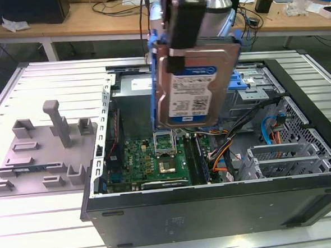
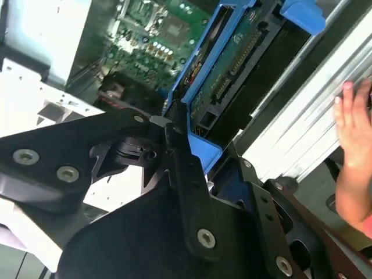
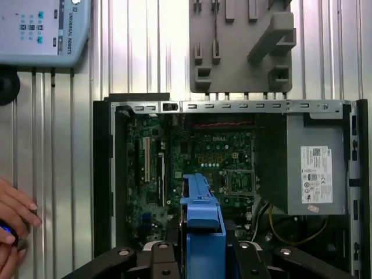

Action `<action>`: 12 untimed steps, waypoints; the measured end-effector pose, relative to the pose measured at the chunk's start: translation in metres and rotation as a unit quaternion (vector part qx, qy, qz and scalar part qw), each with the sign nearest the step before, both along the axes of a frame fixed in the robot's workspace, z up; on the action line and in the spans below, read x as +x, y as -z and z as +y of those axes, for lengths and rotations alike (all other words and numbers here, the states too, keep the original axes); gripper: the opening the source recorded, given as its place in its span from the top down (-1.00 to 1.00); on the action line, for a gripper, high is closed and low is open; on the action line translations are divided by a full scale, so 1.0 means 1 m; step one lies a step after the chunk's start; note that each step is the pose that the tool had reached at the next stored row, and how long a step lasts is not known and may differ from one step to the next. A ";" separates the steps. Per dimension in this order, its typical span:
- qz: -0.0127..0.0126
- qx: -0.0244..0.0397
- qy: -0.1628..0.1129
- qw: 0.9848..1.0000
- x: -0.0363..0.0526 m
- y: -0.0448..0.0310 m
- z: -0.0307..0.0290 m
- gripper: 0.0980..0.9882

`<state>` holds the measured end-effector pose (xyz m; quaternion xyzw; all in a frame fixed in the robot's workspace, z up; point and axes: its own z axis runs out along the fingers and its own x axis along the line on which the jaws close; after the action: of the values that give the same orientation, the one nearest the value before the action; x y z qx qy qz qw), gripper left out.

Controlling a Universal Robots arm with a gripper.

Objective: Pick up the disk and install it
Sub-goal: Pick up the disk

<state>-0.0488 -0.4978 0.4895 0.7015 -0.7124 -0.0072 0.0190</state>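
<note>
Disk [image 1: 197, 91]: gripped on edge in the air over the open computer case [image 1: 216, 211], label side toward the exterior camera, blue carrier frame along both long edges; seen edge-on in the first wrist view [image 3: 203, 218], green circuit side in the second wrist view [image 2: 232, 64].

Slatted aluminium table [image 1: 50, 75]: under everything, with wooden benches behind it.

Computer case: lying on its side, lid off, dark wall nearest the exterior camera.

Grey fixture plate [image 1: 43, 148]: flat on the table, just beside the case on the exterior view's left, with upright posts and brackets.

Power supply [image 3: 314, 168]: grey box in one corner of the case, white label on top.

Motherboard [image 1: 151, 158]: green, on the case floor, directly below the disk's lower edge; processor socket [image 1: 164, 142] just under that edge.

Drive cage [image 1: 252, 79]: metal with blue fittings, on the exterior view's right of the disk, apart from it.

Teach pendant [image 3: 40, 29]: on the table outside the case.

Gripper [image 1: 177, 60]: black fingers half open on the disk's carrier frame, gripping from above.

Person's hand [image 3: 14, 215]: resting on the table slats beside the case, well apart from the disk.
</note>
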 end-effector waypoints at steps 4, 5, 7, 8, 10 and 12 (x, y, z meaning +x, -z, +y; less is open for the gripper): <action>0.001 0.000 0.000 1.000 0.0381 0.0000 -0.0159 0.40; 0.001 0.000 0.000 1.000 0.0414 0.0001 -0.0165 0.40; 0.001 0.000 0.000 1.000 0.0417 0.0001 -0.0166 0.40; 0.001 0.000 0.000 1.000 0.0418 0.0001 -0.0166 0.40; 0.001 0.000 0.000 1.000 0.0419 0.0001 -0.0166 0.40; 0.001 0.000 0.000 1.000 0.0420 0.0001 -0.0166 0.40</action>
<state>-0.0067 -0.5144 0.4895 0.7015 -0.7124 -0.0079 0.0197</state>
